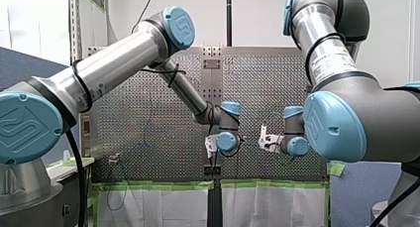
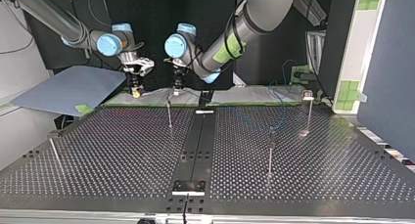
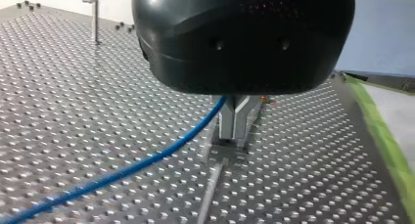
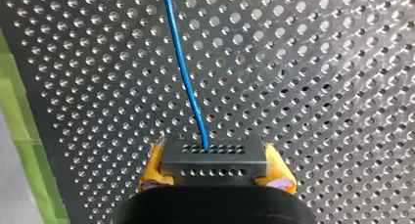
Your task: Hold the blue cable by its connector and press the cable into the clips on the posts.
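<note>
Right pincer: my right pincer (image 4: 215, 169) is clamped on the grey plug (image 4: 215, 154), with a yellow pad (image 4: 152, 166) on each side of it. In the top view it hangs over the far edge of the table (image 2: 122, 150), left of the middle.
Left pincer: my left pincer (image 3: 235, 128) has its metal fingers (image 3: 226, 123) pressed together. The blue cable (image 3: 147, 160) runs in between them near their root. The tips sit right over the head of a thin post (image 3: 210, 192).
Spacing: the two pincers are side by side, near each other but apart.
Cable: it leaves the plug straight ahead of my right pincer. From my left pincer it trails low over the holes, toward the table's far right in the top view.
Other posts: three stand well apart, at the near left (image 2: 55, 153), right of the middle (image 2: 269, 155) and the far right (image 2: 309, 114).
Around: green tape (image 4: 19, 116) lines the table edge beside my right pincer. A blue-grey board (image 2: 68, 89) lies off the far left corner.
</note>
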`<control>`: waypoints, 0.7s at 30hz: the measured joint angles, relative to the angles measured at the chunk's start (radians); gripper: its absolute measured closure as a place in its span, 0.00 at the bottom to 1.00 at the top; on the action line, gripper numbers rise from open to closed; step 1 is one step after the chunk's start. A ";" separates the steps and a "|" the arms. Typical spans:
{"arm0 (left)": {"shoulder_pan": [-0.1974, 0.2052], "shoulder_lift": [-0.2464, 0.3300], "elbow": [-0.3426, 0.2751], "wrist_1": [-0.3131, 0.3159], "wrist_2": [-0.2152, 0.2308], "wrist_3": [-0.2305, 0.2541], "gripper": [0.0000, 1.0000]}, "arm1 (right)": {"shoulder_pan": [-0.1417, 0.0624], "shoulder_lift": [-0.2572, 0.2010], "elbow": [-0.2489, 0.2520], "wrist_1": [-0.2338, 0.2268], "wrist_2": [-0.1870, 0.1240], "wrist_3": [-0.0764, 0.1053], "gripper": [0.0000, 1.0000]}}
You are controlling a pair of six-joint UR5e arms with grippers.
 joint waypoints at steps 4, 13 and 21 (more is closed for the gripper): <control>0.002 -0.019 0.000 -0.006 0.004 -0.003 1.00 | -0.010 0.001 -0.006 -0.002 -0.011 0.011 1.00; 0.012 -0.025 0.001 -0.001 0.051 -0.015 1.00 | -0.028 0.003 -0.020 -0.003 -0.031 0.024 1.00; 0.018 -0.026 0.052 -0.017 0.085 -0.028 1.00 | -0.038 0.004 -0.035 -0.002 -0.035 0.024 1.00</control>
